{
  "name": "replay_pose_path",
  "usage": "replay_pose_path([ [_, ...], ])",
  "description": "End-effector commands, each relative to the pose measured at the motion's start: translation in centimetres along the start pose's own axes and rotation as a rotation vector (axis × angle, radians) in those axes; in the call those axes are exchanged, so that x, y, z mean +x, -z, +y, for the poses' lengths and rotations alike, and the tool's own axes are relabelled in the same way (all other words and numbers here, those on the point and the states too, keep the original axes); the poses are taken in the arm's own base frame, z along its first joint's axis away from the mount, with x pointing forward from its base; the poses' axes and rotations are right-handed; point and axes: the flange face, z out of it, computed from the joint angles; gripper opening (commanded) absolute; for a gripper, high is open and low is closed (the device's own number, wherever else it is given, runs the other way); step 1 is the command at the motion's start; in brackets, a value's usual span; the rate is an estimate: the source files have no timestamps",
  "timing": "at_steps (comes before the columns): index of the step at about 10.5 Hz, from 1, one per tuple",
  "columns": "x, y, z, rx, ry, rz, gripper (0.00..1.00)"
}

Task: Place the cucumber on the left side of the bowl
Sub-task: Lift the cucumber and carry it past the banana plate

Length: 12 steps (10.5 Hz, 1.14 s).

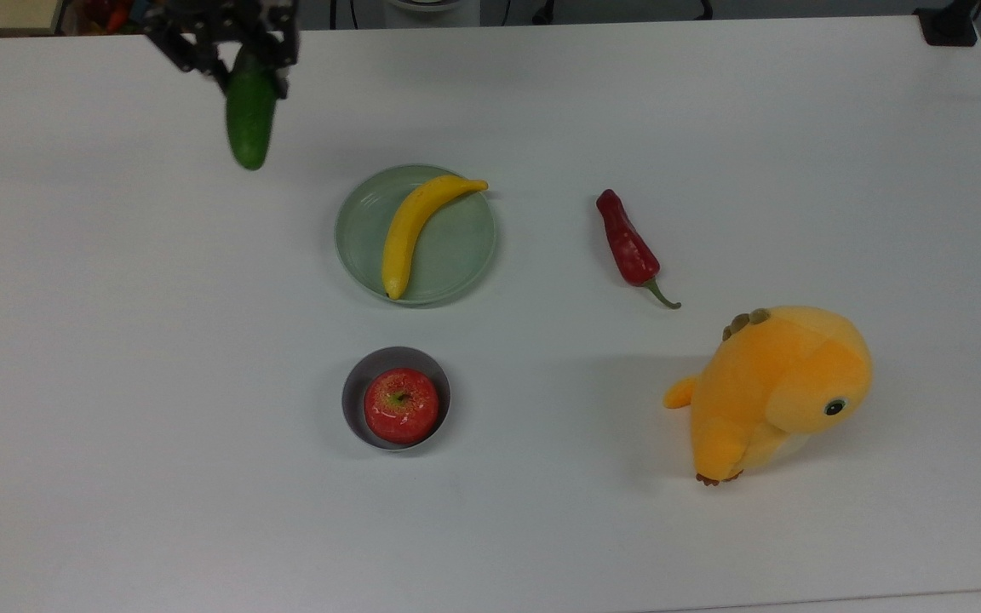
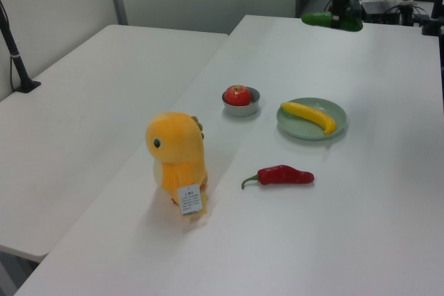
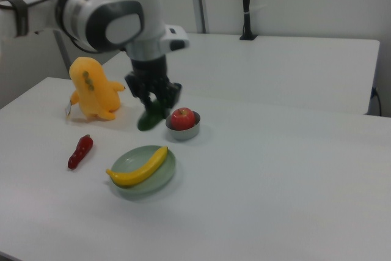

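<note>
My gripper point(image 1: 239, 61) is shut on the upper end of the dark green cucumber point(image 1: 249, 121), which hangs well above the table at the top view's upper left. The left view has the cucumber point(image 2: 331, 21) held level near its top edge under the gripper point(image 2: 339, 13). From the right view, the gripper point(image 3: 154, 103) holds the cucumber point(image 3: 148, 119) in the air. The small grey bowl point(image 1: 358, 387) holds a red apple point(image 1: 401, 405) and stands on the table below the plate; it also shows as bowl point(image 2: 241, 107) and bowl point(image 3: 185, 131).
A pale green plate point(image 1: 455, 247) carries a banana point(image 1: 412, 228). A red chili pepper point(image 1: 627, 245) lies to the top view's right of it. An orange plush toy point(image 1: 771, 392) stands at the lower right. Bare table point(image 1: 158, 383) lies left of the bowl.
</note>
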Motion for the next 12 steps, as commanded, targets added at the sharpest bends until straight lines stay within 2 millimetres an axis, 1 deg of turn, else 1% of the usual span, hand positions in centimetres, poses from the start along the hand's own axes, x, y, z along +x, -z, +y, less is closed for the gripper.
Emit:
replay_pose_path([
  [1, 0.4, 1.3, -7.7, 0.039, -0.004, -0.019, 0.0],
  [2, 0.6, 0.6, -10.3, 0.042, -0.004, -0.032, 0.0],
  [4, 1.1, -0.9, -14.9, 0.045, 0.025, -0.05, 0.0],
  [5, 1.3, -2.2, -16.8, 0.044, 0.051, -0.069, 0.0],
  [6, 1.6, -3.0, -18.6, 0.045, 0.072, -0.06, 0.0],
  [7, 1.9, -4.4, -19.7, 0.037, 0.048, -0.063, 0.0],
  [8, 1.9, -5.1, -20.6, 0.032, 0.042, -0.068, 0.0],
  [9, 1.8, -6.4, -21.0, 0.03, 0.048, -0.087, 0.0],
  [11, 1.8, -9.7, -22.7, 0.024, 0.072, -0.095, 0.01],
  [12, 1.7, -11.2, -23.0, 0.021, 0.076, -0.103, 0.01],
])
